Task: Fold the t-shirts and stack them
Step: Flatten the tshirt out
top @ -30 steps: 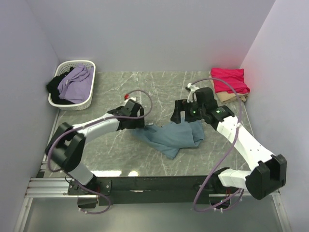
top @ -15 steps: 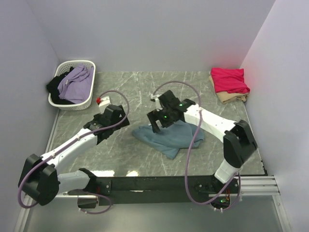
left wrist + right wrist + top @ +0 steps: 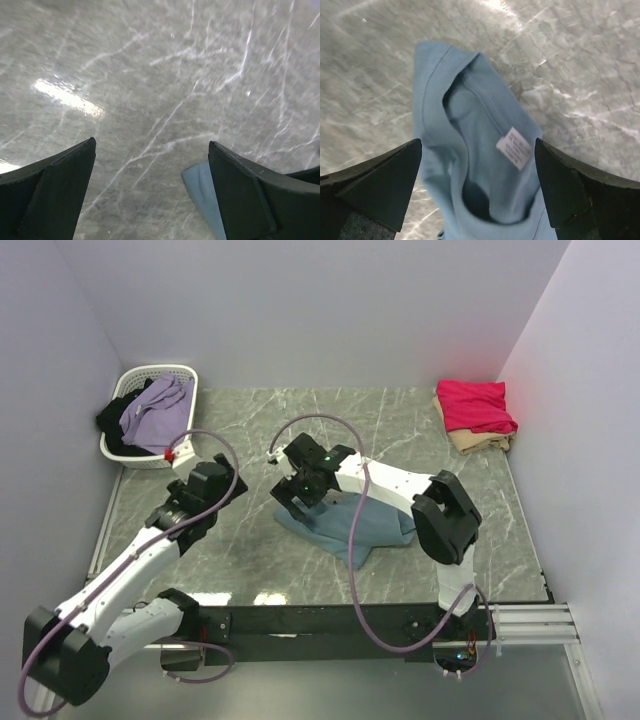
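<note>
Both hands are spread and empty, the left hand over the table just beside the crumpled teal shirt at mid-table, the right hand above its collar; light, limp cloth, likely best pinched at the shoulders beside that collar.

- Three t-shirts: one blue shirt, one pink shirt, one beige shirt (the pink lies on the beige).
- One white basket.
- Two other garments in it: one purple garment, one black garment.
- Two robot arms: left arm, right arm.
- Two purple cables: left cable, right cable.
- One marble table.
</note>
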Robot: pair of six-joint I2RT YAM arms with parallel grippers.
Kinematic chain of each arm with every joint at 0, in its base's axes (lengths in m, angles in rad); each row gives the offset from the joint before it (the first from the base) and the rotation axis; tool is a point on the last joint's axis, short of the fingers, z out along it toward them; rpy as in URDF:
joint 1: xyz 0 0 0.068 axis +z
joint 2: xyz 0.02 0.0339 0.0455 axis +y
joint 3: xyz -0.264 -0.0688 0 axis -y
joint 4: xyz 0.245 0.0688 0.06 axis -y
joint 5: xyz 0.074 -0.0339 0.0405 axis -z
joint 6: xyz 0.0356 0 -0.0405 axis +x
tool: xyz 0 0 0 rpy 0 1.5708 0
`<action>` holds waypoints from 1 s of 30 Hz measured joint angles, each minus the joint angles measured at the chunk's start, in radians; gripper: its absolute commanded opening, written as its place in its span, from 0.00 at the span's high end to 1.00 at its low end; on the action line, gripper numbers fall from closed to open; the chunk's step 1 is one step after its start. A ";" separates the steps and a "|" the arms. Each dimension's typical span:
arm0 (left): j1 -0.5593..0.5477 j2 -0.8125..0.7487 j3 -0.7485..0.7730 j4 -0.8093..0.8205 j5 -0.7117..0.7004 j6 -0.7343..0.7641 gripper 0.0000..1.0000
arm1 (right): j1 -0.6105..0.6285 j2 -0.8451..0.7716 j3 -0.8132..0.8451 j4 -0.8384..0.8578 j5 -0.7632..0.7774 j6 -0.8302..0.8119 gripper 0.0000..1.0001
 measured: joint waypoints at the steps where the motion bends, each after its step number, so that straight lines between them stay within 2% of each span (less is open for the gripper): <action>1: 0.003 -0.022 -0.005 -0.002 -0.006 -0.003 0.00 | 0.002 0.016 0.009 -0.003 -0.002 -0.011 0.00; 5: 0.009 -0.090 -0.011 -0.008 -0.031 -0.008 0.00 | 0.004 0.078 0.076 -0.010 -0.019 -0.047 0.00; 15: 0.020 -0.093 -0.028 -0.014 -0.034 -0.008 0.01 | 0.033 0.196 0.278 -0.071 -0.092 -0.106 0.00; 21: 0.034 -0.093 -0.029 -0.016 -0.033 -0.004 0.00 | 0.048 0.240 0.269 -0.118 -0.093 -0.117 0.01; 23: 0.039 -0.093 -0.029 -0.016 -0.031 -0.003 0.01 | 0.050 0.240 0.241 -0.119 -0.089 -0.117 0.10; 25: 0.044 -0.093 -0.029 -0.015 -0.029 -0.002 0.00 | 0.050 0.240 0.217 -0.122 -0.083 -0.118 0.31; 26: 0.046 -0.093 -0.029 -0.015 -0.027 -0.002 0.01 | 0.050 0.240 0.212 -0.124 -0.081 -0.122 0.42; 27: 0.048 -0.093 -0.029 -0.015 -0.026 -0.002 0.00 | 0.050 0.240 0.208 -0.126 -0.079 -0.121 0.63; 28: 0.050 -0.093 -0.029 -0.015 -0.024 -0.002 0.00 | 0.050 0.240 0.207 -0.127 -0.076 -0.119 0.75; 29: 0.052 -0.093 -0.029 -0.015 -0.023 -0.001 0.01 | 0.050 0.240 0.207 -0.126 -0.072 -0.121 0.93; 30: 0.055 -0.093 -0.029 -0.015 -0.023 -0.001 0.01 | 0.050 0.240 0.207 -0.125 -0.070 -0.122 1.00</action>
